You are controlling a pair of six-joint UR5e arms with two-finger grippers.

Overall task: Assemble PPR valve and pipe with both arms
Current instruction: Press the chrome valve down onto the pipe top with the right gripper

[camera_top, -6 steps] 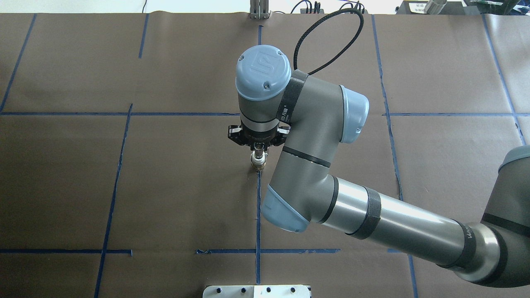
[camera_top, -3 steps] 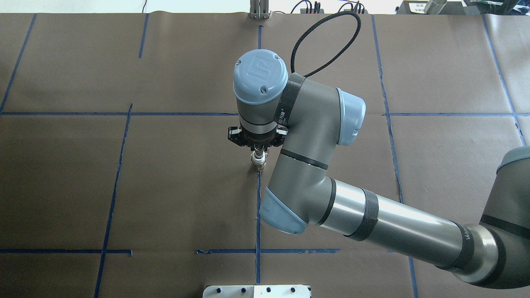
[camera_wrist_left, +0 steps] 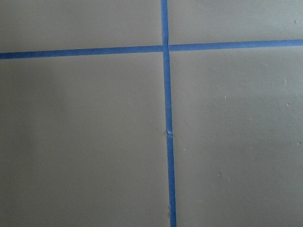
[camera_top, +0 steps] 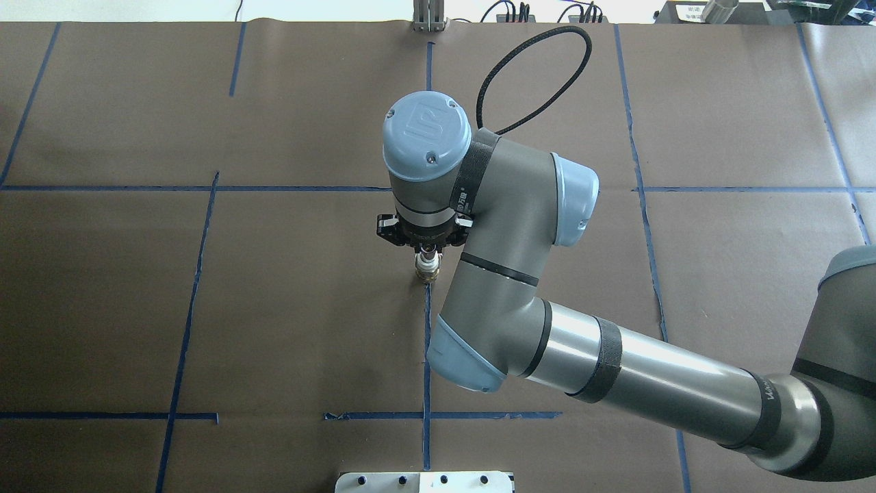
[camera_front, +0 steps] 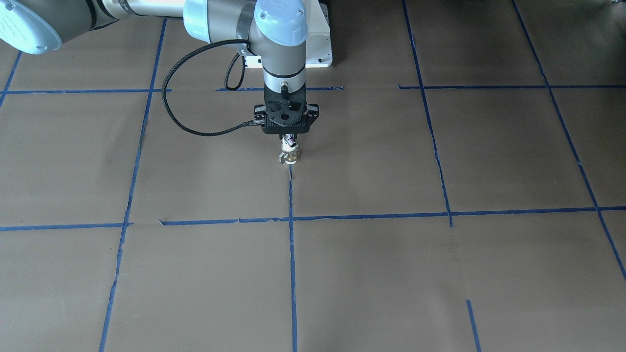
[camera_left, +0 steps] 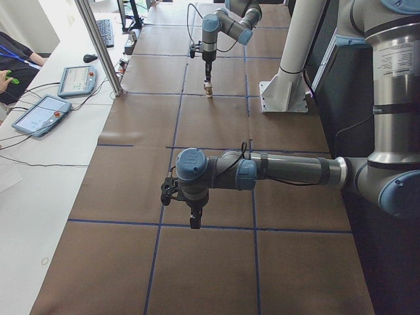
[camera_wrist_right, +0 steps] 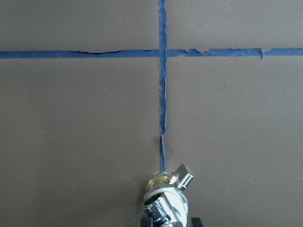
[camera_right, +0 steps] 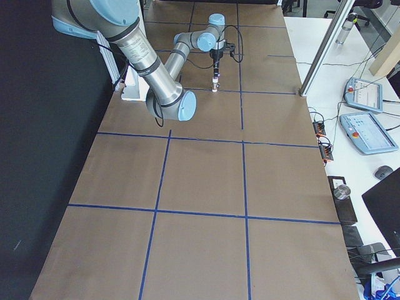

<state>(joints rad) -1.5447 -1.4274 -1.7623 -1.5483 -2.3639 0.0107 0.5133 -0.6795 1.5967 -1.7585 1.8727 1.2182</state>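
My right gripper (camera_top: 428, 253) points straight down at the table's middle, shut on the chrome pipe (camera_top: 428, 261). The pipe stands upright on the PPR valve (camera_top: 428, 275), whose brass body rests on the brown paper at the end of a blue tape line. The front-facing view shows the gripper (camera_front: 289, 138), pipe (camera_front: 289, 143) and valve (camera_front: 290, 157) stacked the same way. The right wrist view shows the pipe (camera_wrist_right: 165, 206), brass valve (camera_wrist_right: 158, 181) and its small lever (camera_wrist_right: 183, 176). My left gripper (camera_left: 194, 222) shows only in the exterior left view, hanging over bare paper; I cannot tell its state.
Blue tape lines (camera_top: 426, 342) grid the brown paper. The white pedestal base (camera_front: 320, 54) stands at the robot's side of the table. Teach pendants (camera_left: 39, 115) and an aluminium post (camera_left: 98, 46) are on the operators' side table. The left wrist view holds only paper and tape (camera_wrist_left: 166, 118).
The right arm's wrist has sunk slightly over the standing parts; its blue cap and the elbow have shifted slightly left. The pipe and valve stay in place.
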